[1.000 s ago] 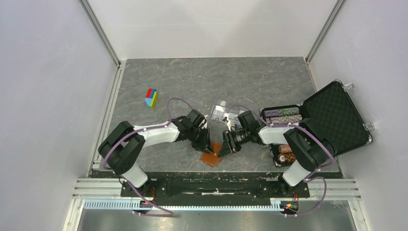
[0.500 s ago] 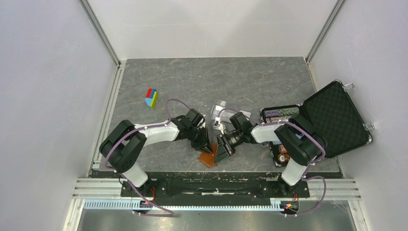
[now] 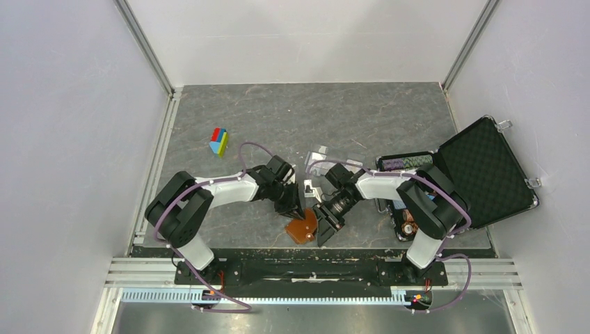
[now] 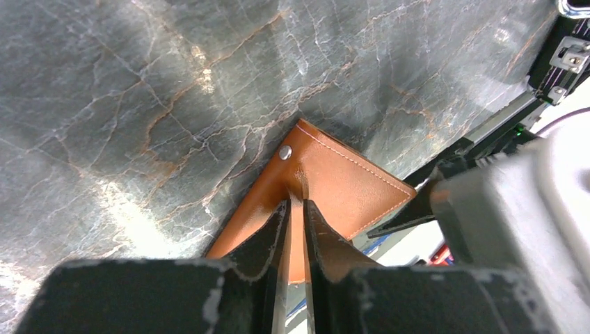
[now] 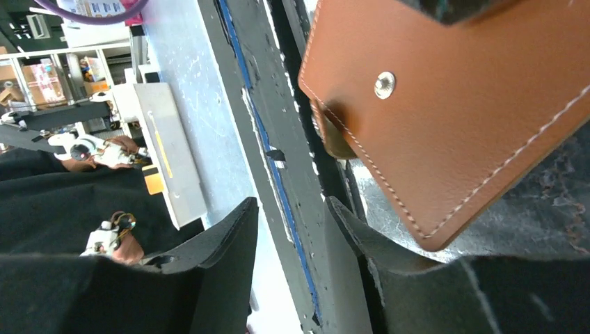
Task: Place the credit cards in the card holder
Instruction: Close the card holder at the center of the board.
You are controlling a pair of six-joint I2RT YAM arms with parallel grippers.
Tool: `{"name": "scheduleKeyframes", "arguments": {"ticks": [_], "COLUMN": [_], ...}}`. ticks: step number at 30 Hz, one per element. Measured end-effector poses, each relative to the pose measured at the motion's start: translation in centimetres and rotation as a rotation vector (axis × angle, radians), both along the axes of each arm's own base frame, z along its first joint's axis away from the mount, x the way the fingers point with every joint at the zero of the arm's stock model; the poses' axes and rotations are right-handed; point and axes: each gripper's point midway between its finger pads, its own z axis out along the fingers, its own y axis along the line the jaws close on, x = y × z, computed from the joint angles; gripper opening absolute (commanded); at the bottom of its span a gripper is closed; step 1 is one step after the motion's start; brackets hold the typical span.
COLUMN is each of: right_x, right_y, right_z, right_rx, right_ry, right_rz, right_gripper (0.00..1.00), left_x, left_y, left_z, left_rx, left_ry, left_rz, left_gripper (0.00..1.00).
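Note:
The brown leather card holder (image 3: 300, 228) is near the table's front edge, one flap lifted. My left gripper (image 3: 293, 207) is shut on the thin edge of that flap; in the left wrist view the gripper (image 4: 296, 203) pinches the leather just below the snap (image 4: 284, 152). My right gripper (image 3: 325, 228) is open and empty right of the holder, pointing at the front rail. In the right wrist view the gripper (image 5: 292, 219) has nothing between its fingers and the holder (image 5: 459, 104) is up and to the right. No credit card shows clearly.
A clear plastic tray (image 3: 319, 162) lies behind the two wrists. A big black foam-lined case (image 3: 487, 170) with chip stacks (image 3: 405, 163) is at the right. A coloured block (image 3: 220, 140) lies at the far left. The black front rail (image 5: 278, 139) is close under my right gripper.
My right gripper has swung toward the front edge, ending beside the card holder. The holder has shifted slightly toward the front. My left gripper has closed further.

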Motion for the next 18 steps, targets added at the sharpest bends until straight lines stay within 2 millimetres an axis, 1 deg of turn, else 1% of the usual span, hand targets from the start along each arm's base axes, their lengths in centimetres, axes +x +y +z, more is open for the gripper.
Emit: {"name": "scheduleKeyframes", "arguments": {"ticks": [2, 4, 6, 9, 10, 12, 14, 16, 18], "right_x": [0.3, 1.5, 2.8, 4.9, 5.3, 6.0, 6.5, 7.2, 7.5], "right_y": [0.1, 0.9, 1.9, 3.5, 3.8, 4.2, 4.2, 4.2, 3.9], "right_z": [0.6, 1.7, 3.0, 4.9, 5.1, 5.1, 4.7, 4.1, 3.1], "right_rx": [-0.003, 0.016, 0.047, 0.100, 0.108, 0.100, 0.073, 0.043, -0.003], "right_ry": [-0.018, -0.071, -0.121, -0.191, -0.201, -0.218, -0.227, -0.236, -0.234], "right_rz": [-0.001, -0.011, -0.023, -0.056, -0.065, -0.092, -0.115, -0.144, -0.173], "right_gripper": [0.45, 0.43, 0.40, 0.32, 0.28, 0.22, 0.17, 0.13, 0.10], "left_x": [0.0, 0.0, -0.1, -0.5, -0.6, -0.8, -1.1, -1.3, -1.6], "left_y": [0.1, 0.2, 0.3, 0.6, 0.7, 0.5, 0.3, 0.5, 0.6], "left_z": [0.0, 0.1, 0.3, 1.0, 1.3, 2.1, 2.8, 2.8, 2.5], "left_rx": [0.004, 0.012, 0.018, 0.023, 0.019, 0.001, -0.017, -0.014, -0.011], "left_ry": [-0.011, -0.019, -0.029, -0.051, -0.059, -0.080, -0.092, -0.085, -0.076], "left_rz": [-0.017, -0.037, -0.055, -0.082, -0.089, -0.109, -0.121, -0.124, -0.127], "left_gripper": [0.24, 0.30, 0.35, 0.38, 0.39, 0.41, 0.41, 0.41, 0.42]}}
